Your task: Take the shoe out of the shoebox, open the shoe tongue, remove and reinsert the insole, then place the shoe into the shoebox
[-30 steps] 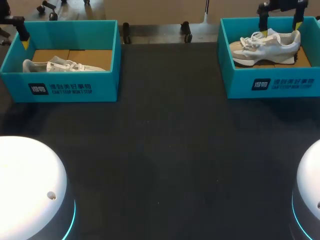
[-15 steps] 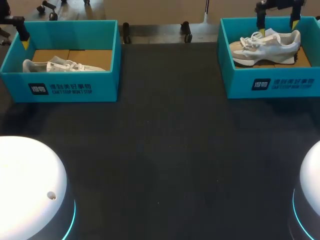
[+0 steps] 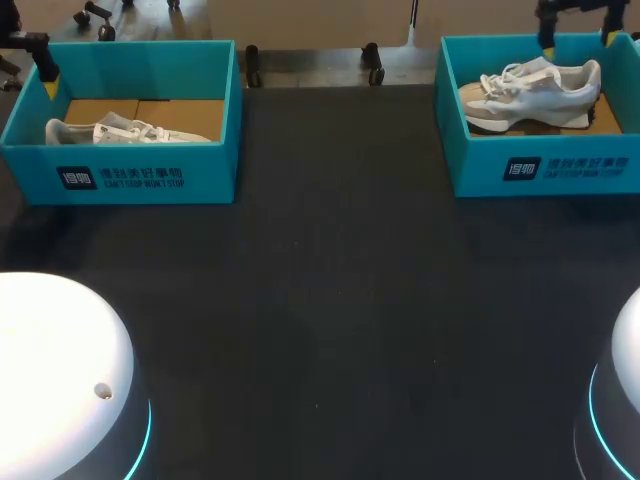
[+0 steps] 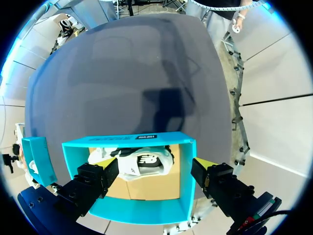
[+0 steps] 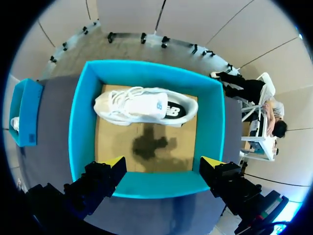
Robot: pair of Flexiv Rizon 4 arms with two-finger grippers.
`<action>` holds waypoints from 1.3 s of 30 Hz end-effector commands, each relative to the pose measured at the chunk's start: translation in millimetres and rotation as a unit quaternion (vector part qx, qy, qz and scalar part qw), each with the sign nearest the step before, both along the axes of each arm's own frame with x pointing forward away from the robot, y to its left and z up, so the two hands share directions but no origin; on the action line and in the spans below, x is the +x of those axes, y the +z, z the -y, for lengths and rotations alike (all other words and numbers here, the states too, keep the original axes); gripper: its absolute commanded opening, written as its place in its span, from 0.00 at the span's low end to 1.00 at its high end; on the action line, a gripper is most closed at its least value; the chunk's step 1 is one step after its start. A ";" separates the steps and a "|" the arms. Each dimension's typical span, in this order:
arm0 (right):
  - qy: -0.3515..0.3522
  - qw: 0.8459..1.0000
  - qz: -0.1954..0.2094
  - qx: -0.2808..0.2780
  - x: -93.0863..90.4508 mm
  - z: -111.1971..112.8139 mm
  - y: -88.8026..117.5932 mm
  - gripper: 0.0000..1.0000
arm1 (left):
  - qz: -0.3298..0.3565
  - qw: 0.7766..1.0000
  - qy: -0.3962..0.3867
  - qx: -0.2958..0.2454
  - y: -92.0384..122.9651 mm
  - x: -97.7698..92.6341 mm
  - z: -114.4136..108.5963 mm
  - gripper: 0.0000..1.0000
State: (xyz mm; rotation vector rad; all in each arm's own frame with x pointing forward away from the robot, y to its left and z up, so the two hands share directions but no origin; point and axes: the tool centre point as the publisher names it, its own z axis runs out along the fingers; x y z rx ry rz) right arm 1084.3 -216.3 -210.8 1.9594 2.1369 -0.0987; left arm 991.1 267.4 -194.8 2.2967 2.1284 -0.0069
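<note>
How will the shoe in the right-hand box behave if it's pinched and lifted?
Probably light for its size: the white shoe looks like a soft sneaker on a thick foam sole. It likely squashes on top under a pinch while the sole stays stiff. The loose laces may dangle and snag.

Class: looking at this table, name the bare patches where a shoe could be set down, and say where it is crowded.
The widest free patch is the dark table between the left shoebox and right shoebox, running toward the near edge. Inside the right shoebox, bare cardboard lies beside the shoe. Crowded: the far corners, where boxes sit.
</note>
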 end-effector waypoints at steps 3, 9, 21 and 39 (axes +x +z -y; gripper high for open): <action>0.022 0.998 0.034 0.037 8.9 10.4 -16.7 1.00 | 0.001 1.000 0.000 0.001 0.4 -1.2 -0.5 1.00; 0.022 0.998 0.034 0.037 8.9 10.4 -16.7 1.00 | 0.001 1.000 0.000 0.001 0.4 -1.2 -0.5 1.00; 0.027 0.999 0.031 0.032 22.2 20.1 -17.3 1.00 | 0.001 1.000 0.000 0.001 0.4 -1.2 -0.5 1.00; -0.004 1.000 -0.010 0.022 72.3 46.5 -67.6 1.00 | 0.001 1.000 0.000 0.001 0.4 -1.2 -0.5 1.00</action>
